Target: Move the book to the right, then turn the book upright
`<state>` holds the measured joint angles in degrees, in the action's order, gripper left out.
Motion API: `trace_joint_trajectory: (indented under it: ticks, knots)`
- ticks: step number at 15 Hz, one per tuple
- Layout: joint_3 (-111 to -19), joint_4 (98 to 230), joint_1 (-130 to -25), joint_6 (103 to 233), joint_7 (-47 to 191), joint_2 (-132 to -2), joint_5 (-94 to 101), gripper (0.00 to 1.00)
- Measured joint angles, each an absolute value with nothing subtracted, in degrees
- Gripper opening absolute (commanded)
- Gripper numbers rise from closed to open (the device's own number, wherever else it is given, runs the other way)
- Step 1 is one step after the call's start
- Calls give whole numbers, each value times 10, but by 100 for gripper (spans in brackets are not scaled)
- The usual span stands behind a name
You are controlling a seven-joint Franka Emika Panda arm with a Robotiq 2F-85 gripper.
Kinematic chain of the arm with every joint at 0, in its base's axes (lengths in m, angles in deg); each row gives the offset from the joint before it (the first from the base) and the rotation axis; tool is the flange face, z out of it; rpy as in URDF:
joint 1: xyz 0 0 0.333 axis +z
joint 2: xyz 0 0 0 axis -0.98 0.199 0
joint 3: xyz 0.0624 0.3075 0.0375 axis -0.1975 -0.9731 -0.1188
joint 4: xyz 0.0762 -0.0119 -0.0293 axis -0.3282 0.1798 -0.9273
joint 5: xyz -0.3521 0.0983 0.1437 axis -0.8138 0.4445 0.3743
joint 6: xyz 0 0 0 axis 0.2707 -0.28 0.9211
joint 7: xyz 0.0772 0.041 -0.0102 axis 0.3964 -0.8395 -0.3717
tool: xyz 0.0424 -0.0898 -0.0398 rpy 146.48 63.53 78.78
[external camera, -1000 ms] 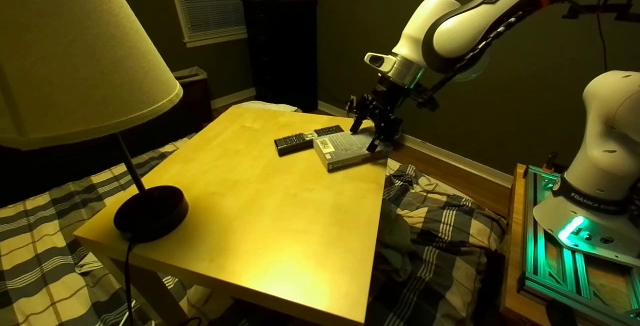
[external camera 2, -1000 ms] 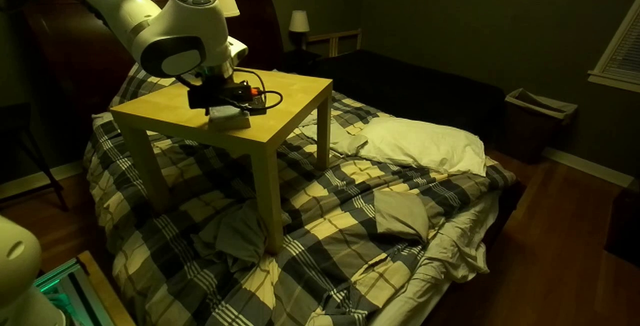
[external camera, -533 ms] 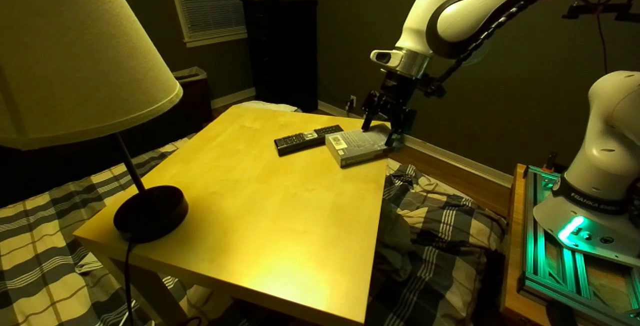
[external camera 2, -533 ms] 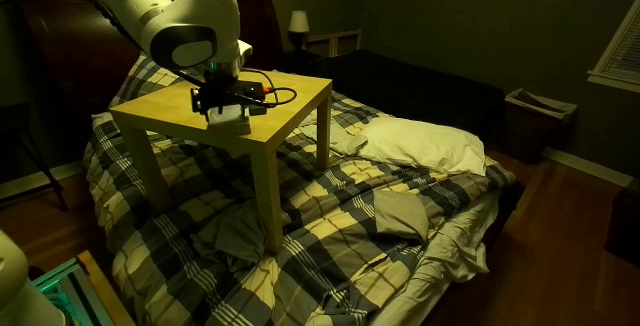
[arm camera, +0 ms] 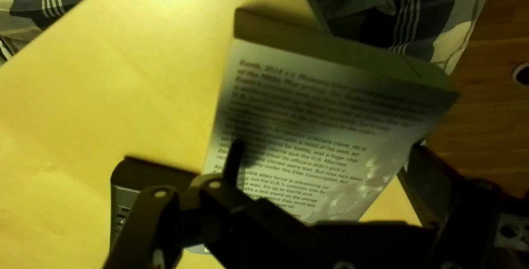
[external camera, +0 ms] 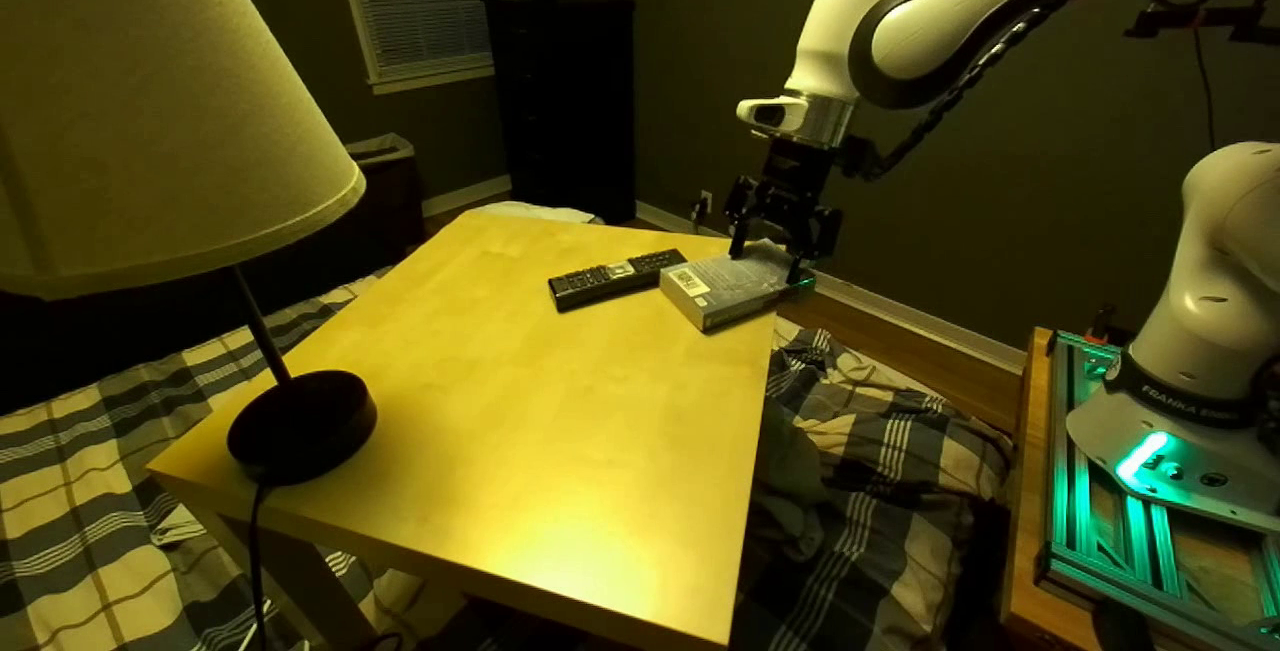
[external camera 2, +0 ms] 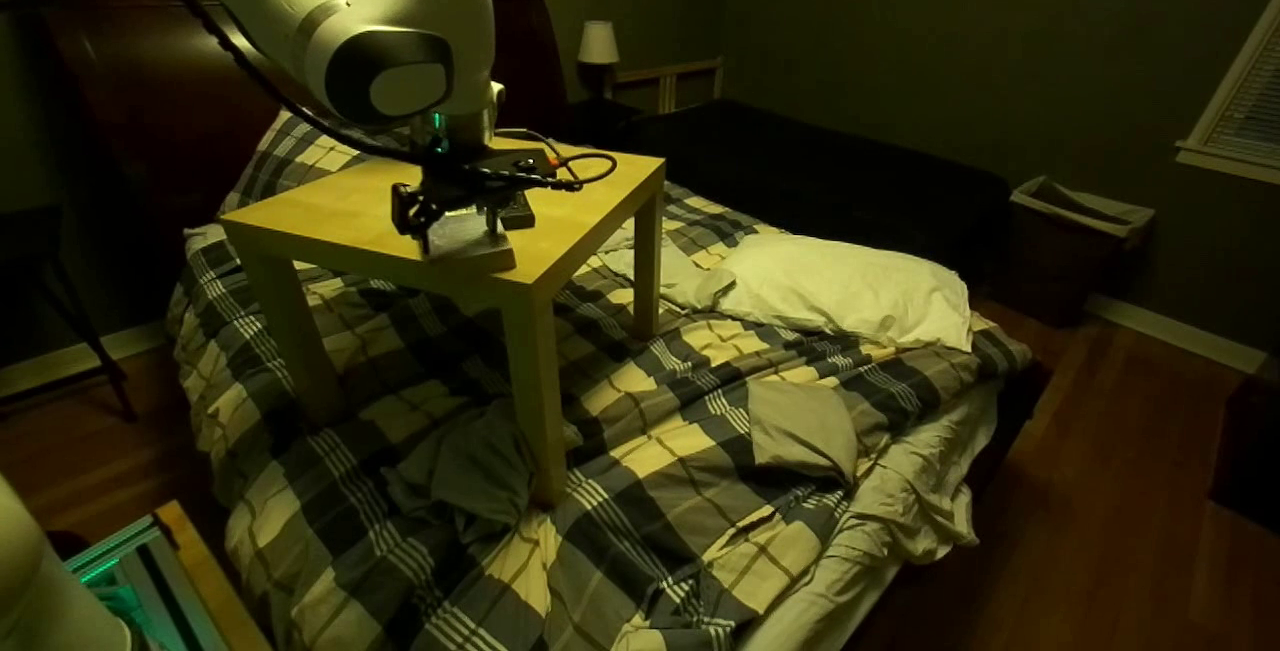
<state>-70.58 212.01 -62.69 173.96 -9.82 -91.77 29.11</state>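
Under my claw (external camera: 766, 264) I count one book (external camera: 725, 283) and, below both, one table (external camera: 520, 381); near my claw, one remote (external camera: 617, 274). Lower than my claw lie one plaid bedcover (external camera 2: 650, 451) and one pillow (external camera 2: 850, 286). Well apart from my claw I see one large lamp (external camera: 160, 121) and one small lamp (external camera 2: 598, 43), two in all, one bin (external camera 2: 1050, 251) and one window (external camera: 425, 1).

Book (arm camera: 318, 116) is showing grey w/ dk txt, table (external camera: 520, 401) is glowing yel., remote (external camera: 615, 278) looking blk, bedspread (external camera 2: 690, 441) sporting navy/cream plaid.
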Motion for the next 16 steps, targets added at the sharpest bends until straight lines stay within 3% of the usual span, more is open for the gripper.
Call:
trace_joint_trajectory:
  ticks: [16]
  knots:
    - [-717, 2014, -686, 1656, -124, -846, 129, 100]
